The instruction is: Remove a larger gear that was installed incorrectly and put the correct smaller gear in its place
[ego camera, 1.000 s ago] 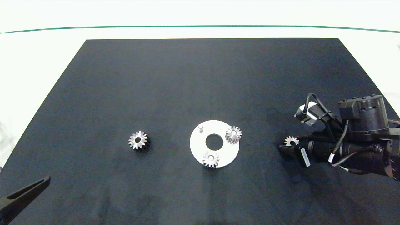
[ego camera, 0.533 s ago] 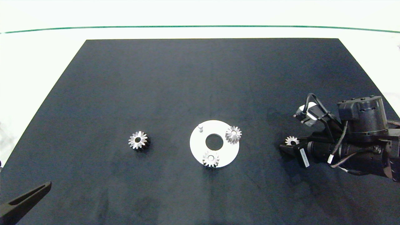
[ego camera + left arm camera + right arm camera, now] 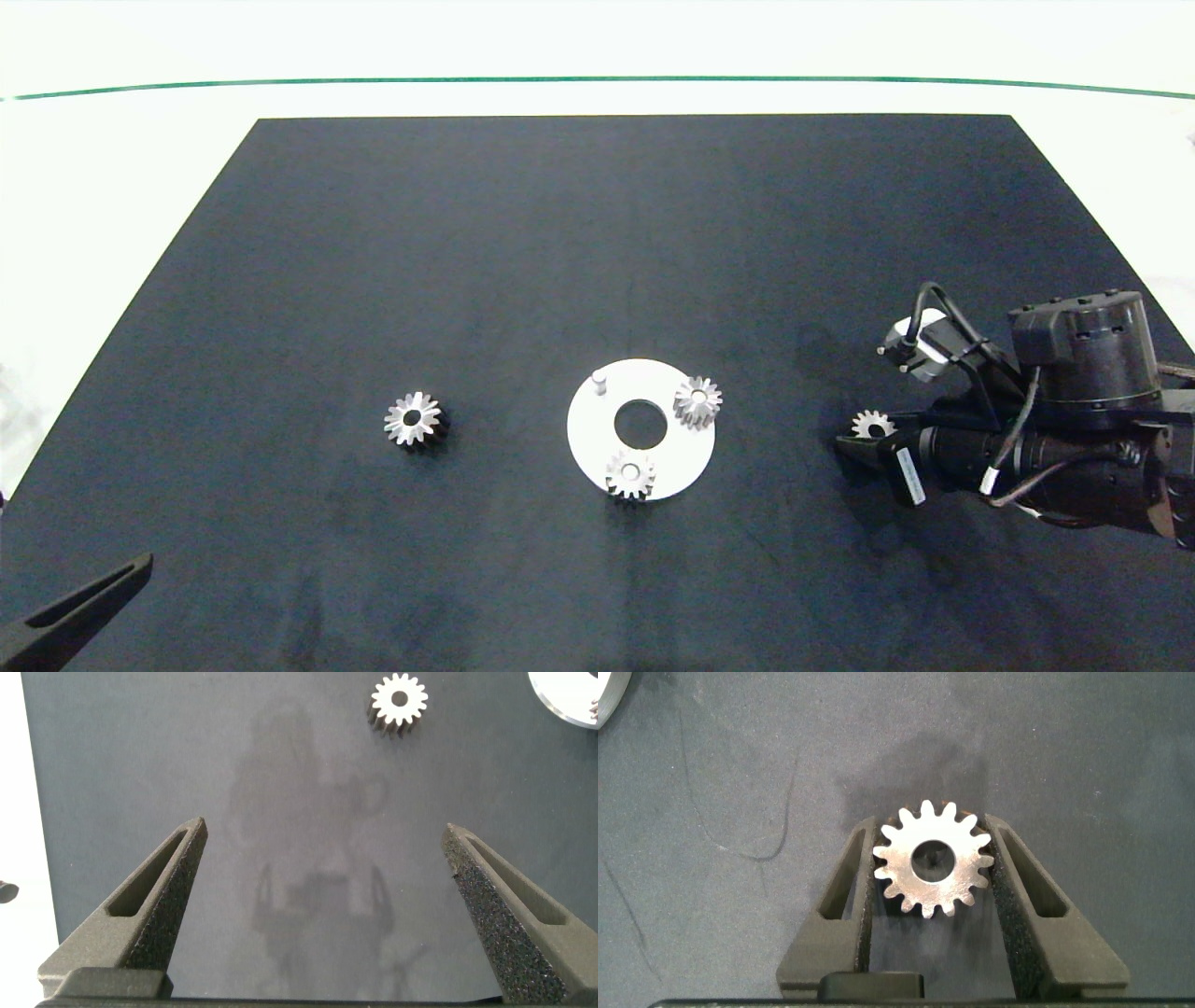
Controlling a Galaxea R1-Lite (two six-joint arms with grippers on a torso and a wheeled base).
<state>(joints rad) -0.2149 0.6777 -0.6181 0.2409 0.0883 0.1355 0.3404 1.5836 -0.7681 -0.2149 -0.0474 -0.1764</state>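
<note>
The smaller gear (image 3: 933, 859), a small silver metal wheel with short stubby teeth and a round centre bore, lies flat on the dark mat (image 3: 597, 233) at the right side of the table, well apart from the white round plate (image 3: 597, 448). The right gripper (image 3: 932, 896) has its two grey fingers closed on this gear, one pad pressed against the teeth on either side; in the head view only part of the gear (image 3: 872, 425) shows past the arm's dark wrist.

The white round plate, with a large hole in its middle, sits near the centre of the mat. Two other small silver gears rest on it, one at its right edge (image 3: 697, 401) and one at its near edge (image 3: 630, 475). A short white peg (image 3: 599, 379) stands bare at the plate's far-left part.

The larger gear (image 3: 414, 419), a silver metal gear with long pointed teeth and a star-like face, lies on the mat to the left of the plate, clear of it.

The left gripper (image 3: 332, 905) hovers over bare mat at the near-left corner, fingers spread wide and holding nothing.
</note>
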